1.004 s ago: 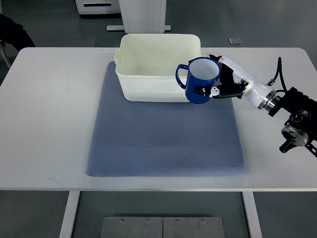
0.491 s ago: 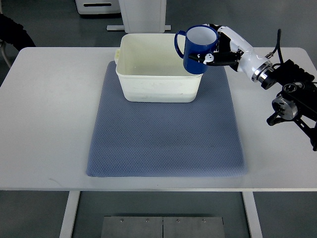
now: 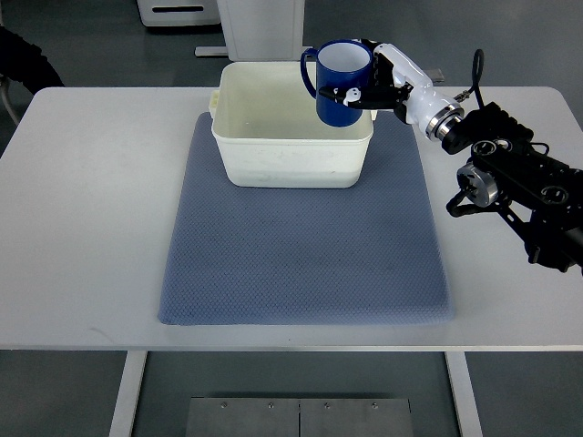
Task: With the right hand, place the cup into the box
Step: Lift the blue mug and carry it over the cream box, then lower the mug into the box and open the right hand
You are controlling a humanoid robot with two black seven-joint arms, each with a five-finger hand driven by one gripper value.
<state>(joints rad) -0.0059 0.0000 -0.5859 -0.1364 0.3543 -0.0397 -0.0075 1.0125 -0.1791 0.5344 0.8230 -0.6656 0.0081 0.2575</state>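
Note:
A dark blue cup (image 3: pixel 339 84) with a white inside hangs upright over the back right part of the cream plastic box (image 3: pixel 264 159). Its handle points left. My right hand (image 3: pixel 375 80) is shut on the cup's right side, and the white forearm runs back to the black arm at the right edge. The box stands on the far end of a blue-grey mat (image 3: pixel 305 246) and looks empty inside. The left arm does not show.
The white table (image 3: pixel 82 209) carries the mat. A dark sleeve of a person (image 3: pixel 23 59) shows at the top left corner. White furniture bases (image 3: pixel 264 27) stand on the floor behind the table.
My right hand has carried the cup up and to the left, from the box's front right corner outside it to above its back right interior. The arm has swung further in over the table.

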